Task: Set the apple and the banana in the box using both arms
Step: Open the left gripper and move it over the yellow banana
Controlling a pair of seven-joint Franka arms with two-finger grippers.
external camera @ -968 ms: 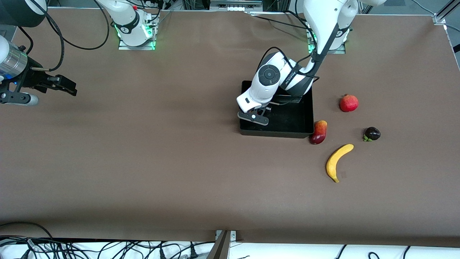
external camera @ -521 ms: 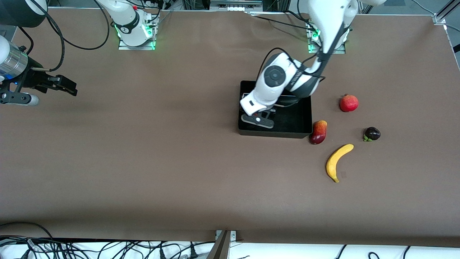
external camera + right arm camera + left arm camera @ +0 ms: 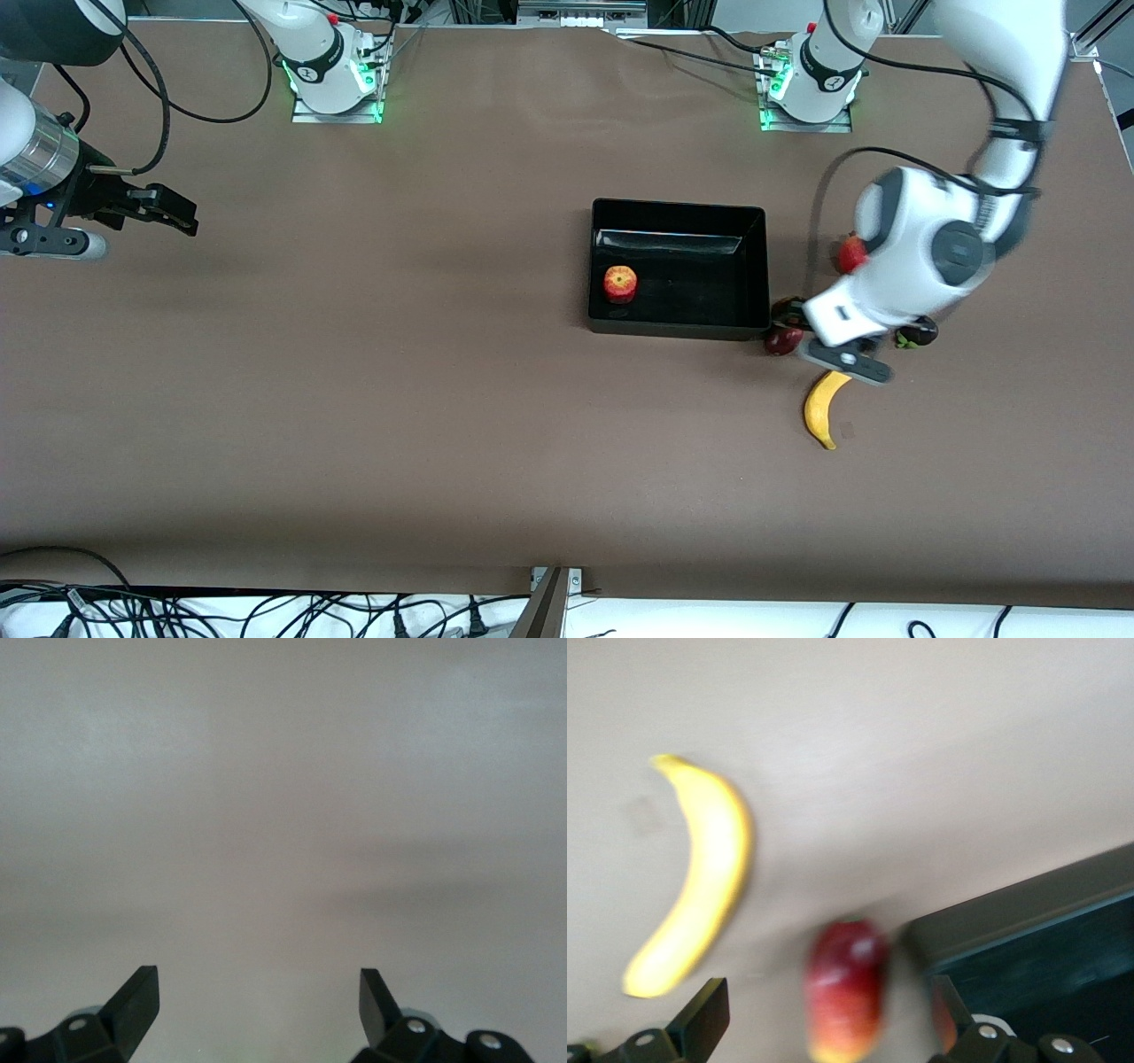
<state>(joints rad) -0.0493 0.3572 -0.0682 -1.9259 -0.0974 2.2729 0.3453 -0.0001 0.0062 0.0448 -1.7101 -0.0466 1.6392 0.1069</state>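
Resting inside the box [image 3: 678, 323], the apple [image 3: 620, 283] sits near the wall toward the right arm's end. The left gripper [image 3: 842, 359], fingers spread wide and empty, hangs over the banana's [image 3: 824, 409] upper end, just beside the mango [image 3: 843, 1001]. The right gripper [image 3: 151, 206] waits open over bare table [image 3: 354, 399].

Even overhead light, soft shadows on the table [image 3: 354, 399], motion-blurred left arm [image 3: 930, 257], hazy wrist views
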